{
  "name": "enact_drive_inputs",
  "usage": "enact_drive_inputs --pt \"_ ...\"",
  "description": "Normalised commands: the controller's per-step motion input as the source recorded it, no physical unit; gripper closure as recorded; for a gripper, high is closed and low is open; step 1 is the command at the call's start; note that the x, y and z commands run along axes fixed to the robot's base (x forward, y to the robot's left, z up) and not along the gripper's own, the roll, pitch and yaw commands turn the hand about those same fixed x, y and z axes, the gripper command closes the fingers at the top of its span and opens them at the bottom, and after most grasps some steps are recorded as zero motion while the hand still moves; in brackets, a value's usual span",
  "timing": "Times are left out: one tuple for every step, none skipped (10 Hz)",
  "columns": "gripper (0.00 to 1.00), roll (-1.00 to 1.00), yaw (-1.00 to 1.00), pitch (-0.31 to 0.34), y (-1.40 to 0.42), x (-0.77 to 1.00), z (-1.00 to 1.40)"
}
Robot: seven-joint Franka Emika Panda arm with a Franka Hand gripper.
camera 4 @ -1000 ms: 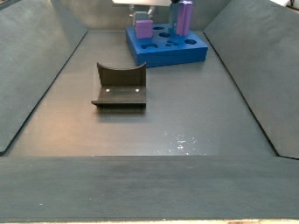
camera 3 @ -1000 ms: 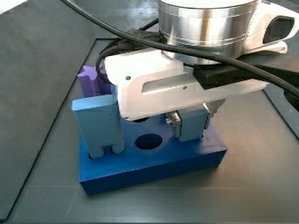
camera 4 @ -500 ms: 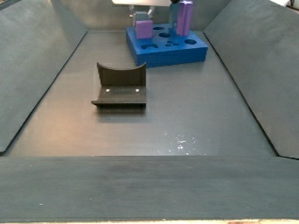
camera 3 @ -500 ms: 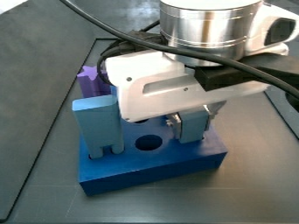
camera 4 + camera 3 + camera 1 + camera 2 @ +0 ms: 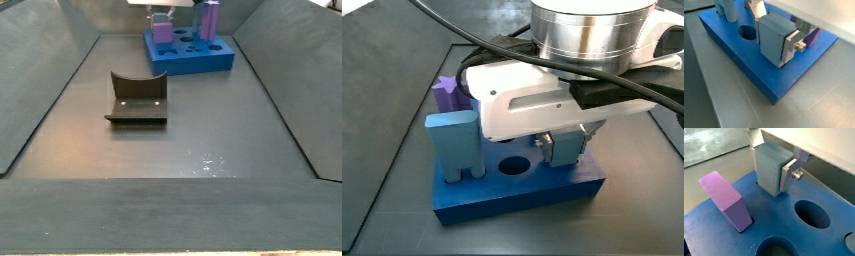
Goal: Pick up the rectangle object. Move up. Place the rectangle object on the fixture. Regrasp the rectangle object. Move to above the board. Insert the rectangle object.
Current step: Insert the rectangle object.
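The rectangle object (image 5: 772,41), a slate grey-blue bar, stands upright between my gripper's (image 5: 775,31) silver fingers (image 5: 793,44), which are shut on its sides. In a wrist view its lower end (image 5: 767,175) sits in a hole of the royal-blue board (image 5: 711,235). In a side view the bar (image 5: 564,148) hangs under the white gripper body, low over the board (image 5: 516,192). The dark fixture (image 5: 136,98) stands bare on the floor, well away from the board (image 5: 198,58) at the far end.
A pink-purple block (image 5: 725,202) and a pale blue taller block (image 5: 454,146) stand in the board. Round holes (image 5: 812,213) lie open beside the bar. Dark sloping walls (image 5: 47,70) enclose the floor. Black cables trail over the arm (image 5: 476,40).
The gripper and the rectangle object have shifted slightly sideways. The other blocks have shifted slightly with the board; the fixture has not moved.
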Motion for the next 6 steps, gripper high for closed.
enact_drive_inputs --pt "1.0 0.19 -0.15 0.777 -0.22 0.43 -0.36" --pt "1.0 0.08 -0.17 0.86 -0.25 0.35 -0.31" --pt "1.0 0.03 -0.19 0.911 -0.26 0.3 -0.26" --pt "1.0 0.01 -0.21 0.511 -0.07 0.33 -0.32" --pt "1.0 0.0 0.0 0.0 0.0 0.0 -0.06" --pt "1.0 -0.21 -0.08 0.111 0.0 0.0 -0.61"
